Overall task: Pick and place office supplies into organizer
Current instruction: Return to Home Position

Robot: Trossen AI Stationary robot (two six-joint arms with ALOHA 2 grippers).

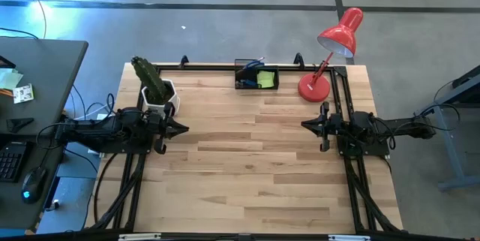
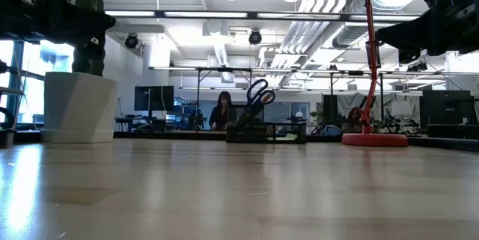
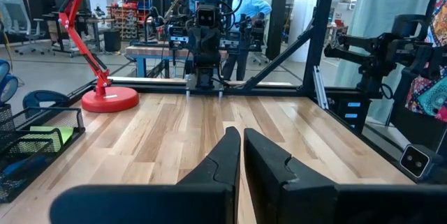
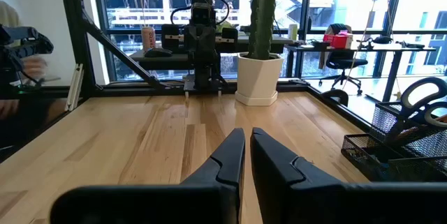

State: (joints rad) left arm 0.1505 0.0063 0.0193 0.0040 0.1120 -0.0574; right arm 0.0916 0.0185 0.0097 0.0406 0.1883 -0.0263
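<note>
Nearest the lens in each wrist view are that arm's own dark fingers. The left hand (image 3: pixel 241 132) and the right hand (image 4: pixel 248 132) are both pressed together and pinch nothing. Each hangs well apart from the organizer (image 1: pixel 237 74), one to either side of it, high over the tabletop (image 1: pixel 247 166).

A red lamp (image 1: pixel 313 87) has its base just beside the organizer on the right arm's side. A white cactus pot (image 1: pixel 160 96) stands near the organizer on the left arm's side. Inside the organizer, the blue-handled scissors (image 2: pixel 258 94) stand with handles up, and the lime-green sticky pad (image 1: pixel 265 80) lies in the compartment toward the lamp. Any pencils or pen in there are too small to make out.

With the supplies in, the job looks about finished. If the organizer needs another nudge, it is probably a light, stiff wire-mesh box that would slide easily on the smooth wood. The scissors likely make it a little top-heavy. A pinch on one upright wall near a corner, kept low, seems safest; pushing high could tip it.
</note>
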